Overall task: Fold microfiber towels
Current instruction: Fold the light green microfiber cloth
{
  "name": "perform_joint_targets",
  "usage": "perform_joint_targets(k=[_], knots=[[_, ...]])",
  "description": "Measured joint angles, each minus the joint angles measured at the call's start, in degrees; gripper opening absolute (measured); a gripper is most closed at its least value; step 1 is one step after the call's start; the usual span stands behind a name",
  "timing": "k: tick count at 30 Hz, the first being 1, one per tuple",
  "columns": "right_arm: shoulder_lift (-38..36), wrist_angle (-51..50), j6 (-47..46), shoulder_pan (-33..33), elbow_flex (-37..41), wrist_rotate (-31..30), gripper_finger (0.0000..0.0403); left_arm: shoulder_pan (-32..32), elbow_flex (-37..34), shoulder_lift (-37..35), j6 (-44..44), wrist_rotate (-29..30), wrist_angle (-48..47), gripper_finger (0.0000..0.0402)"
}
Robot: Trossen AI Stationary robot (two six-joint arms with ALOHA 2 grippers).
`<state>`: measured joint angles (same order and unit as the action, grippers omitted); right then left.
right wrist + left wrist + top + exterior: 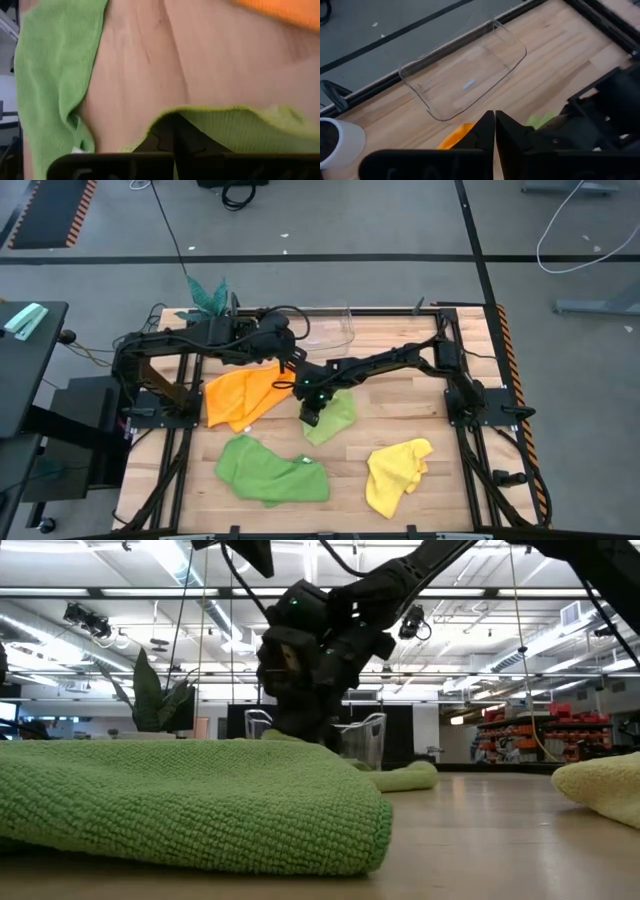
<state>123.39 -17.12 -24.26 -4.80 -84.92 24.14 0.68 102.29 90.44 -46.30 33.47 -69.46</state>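
Light lime green microfiber towel (338, 418) lies mid-desk (400, 405), one edge pinched by the pressed-together right pincer (311, 416). Left pincer (287, 367) (fingers nearly touching, holding nothing) hovers over the orange microfiber towel (240, 395). A good fold probably needs corners aligned.

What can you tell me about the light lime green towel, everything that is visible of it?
The light lime green towel is a small soft cloth with a fine knitted-looking pile. It lies crumpled, not folded, near the middle of the wooden table, right of the orange towel and above the darker green towel. The right gripper is down at its left edge; in the right wrist view its shut fingers pinch the towel's hem, lifting that edge a little.
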Motion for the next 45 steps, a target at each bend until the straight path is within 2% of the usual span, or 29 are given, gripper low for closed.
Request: perform_joint_targets(k=[6, 12, 15, 20, 28, 32, 35, 45], knots=[[0.80, 0.18, 0.84, -1.92, -1.53, -1.00, 0.0001, -1.00, -0.01, -0.45, -0.02, 1.11, 0.38, 0.0012], [-1.76, -1.51, 2.97, -3.90, -1.53, -3.08, 0.0004, -1.33, -0.01, -0.45, -0.05, 1.45, 0.54, 0.0011], [-4.10, -5.93, 5.83, -4.21, -1.53, -5.96, 0.0006, -1.33, -0.01, -0.45, -0.05, 1.45, 0.59, 0.0023], [-8.62, -19.09, 11.92, -3.29, -1.24, -12.06, 0.0017, -1.31, -0.01, -0.45, -0.04, 1.45, 0.56, 0.0026], [-9.53, -21.39, 16.79, -0.35, 1.70, -14.12, 0.0074, -1.31, -0.01, -0.45, 0.43, 1.49, 0.52, 0.0010], [-9.37, -21.39, 17.57, -0.74, 1.74, -17.78, 0.0107, -1.29, -0.01, -0.45, 0.43, 1.91, 0.53, 0.0014], [-9.37, -21.57, 18.06, -1.79, 1.74, -18.32, 0.0126, -1.29, -0.02, -0.45, 0.41, 1.91, 0.56, 0.0022], [-9.35, -24.08, 19.55, -2.48, 1.88, -17.85, 0.0139, -1.29, -0.03, -0.42, 0.45, 1.89, 0.58, 0.0013]])
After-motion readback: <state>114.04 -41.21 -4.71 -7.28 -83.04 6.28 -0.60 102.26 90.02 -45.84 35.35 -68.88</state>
